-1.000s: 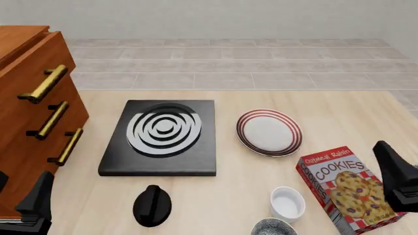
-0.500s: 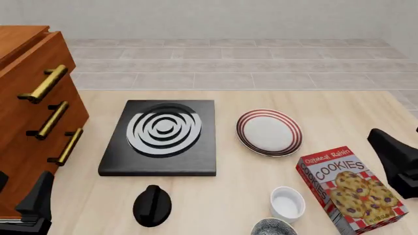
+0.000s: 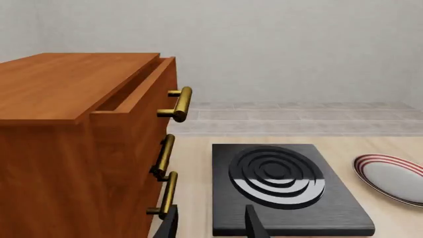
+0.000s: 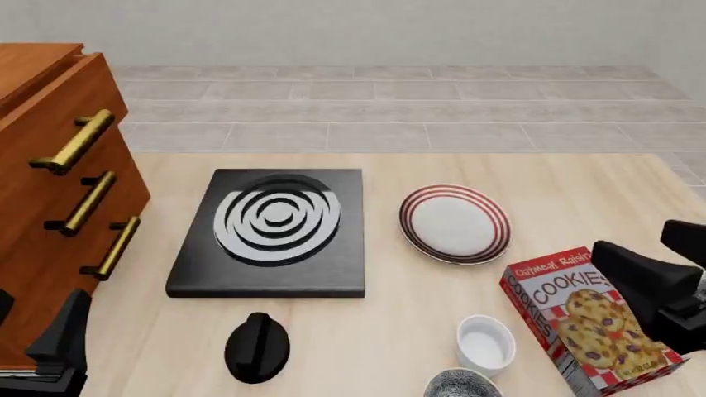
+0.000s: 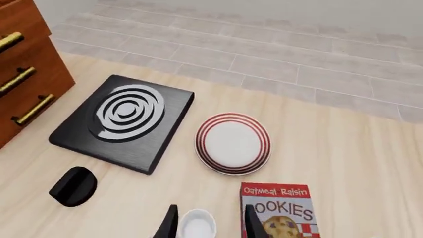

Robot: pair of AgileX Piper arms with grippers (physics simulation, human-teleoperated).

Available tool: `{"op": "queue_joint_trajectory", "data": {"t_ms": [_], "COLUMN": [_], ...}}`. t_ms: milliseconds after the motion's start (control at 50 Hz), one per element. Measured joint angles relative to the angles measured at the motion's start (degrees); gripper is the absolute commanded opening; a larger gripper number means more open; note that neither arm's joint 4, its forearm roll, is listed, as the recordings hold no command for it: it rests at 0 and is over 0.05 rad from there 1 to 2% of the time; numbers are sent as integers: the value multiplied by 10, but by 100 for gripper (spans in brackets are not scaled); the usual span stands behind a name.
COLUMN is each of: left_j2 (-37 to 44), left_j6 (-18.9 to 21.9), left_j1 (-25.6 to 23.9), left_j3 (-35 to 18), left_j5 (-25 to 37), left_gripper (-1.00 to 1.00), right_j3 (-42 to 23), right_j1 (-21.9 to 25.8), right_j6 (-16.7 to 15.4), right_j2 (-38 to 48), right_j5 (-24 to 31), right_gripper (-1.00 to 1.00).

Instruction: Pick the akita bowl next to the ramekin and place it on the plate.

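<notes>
The akita bowl (image 4: 461, 385), grey-speckled inside, sits at the table's near edge, partly cut off by the front view's bottom border. It is just in front of the white ramekin (image 4: 485, 342) (image 5: 197, 226). The red-striped plate (image 4: 455, 223) (image 5: 233, 144) (image 3: 391, 176) lies empty at mid-table. My right gripper (image 4: 634, 269) (image 5: 208, 225) hovers open above the cookie box, right of the ramekin. The ramekin shows between its fingers in the right wrist view, where the bowl is out of frame. My left gripper (image 4: 64, 335) (image 3: 211, 227) is open and empty at the near left by the cabinet.
A black stove (image 4: 270, 231) with white rings lies left of the plate. A black rounded object (image 4: 257, 347) rests in front of the stove. A cookie box (image 4: 590, 318) lies right of the ramekin. A wooden drawer cabinet (image 4: 55, 190) stands along the left side.
My right arm has swung leftward and lower, now reaching over the cookie box. The left arm and all the objects have stayed put.
</notes>
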Motion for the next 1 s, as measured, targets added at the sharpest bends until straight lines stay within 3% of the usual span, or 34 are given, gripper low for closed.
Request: {"op": "queue_joint_trajectory", "data": {"t_ms": [500,1000], "left_j2": [0,0], "left_j6": [0,0], "left_j1": [0,0], "left_j3": [0,0], "left_j5": [0,0], "left_gripper": [100,100], "right_j3": [5,60], "right_j1": [32,39], "right_j6": [47,100], "right_j2": [-14,-27], "right_j5": [118,155], "right_gripper": [100,100]}}
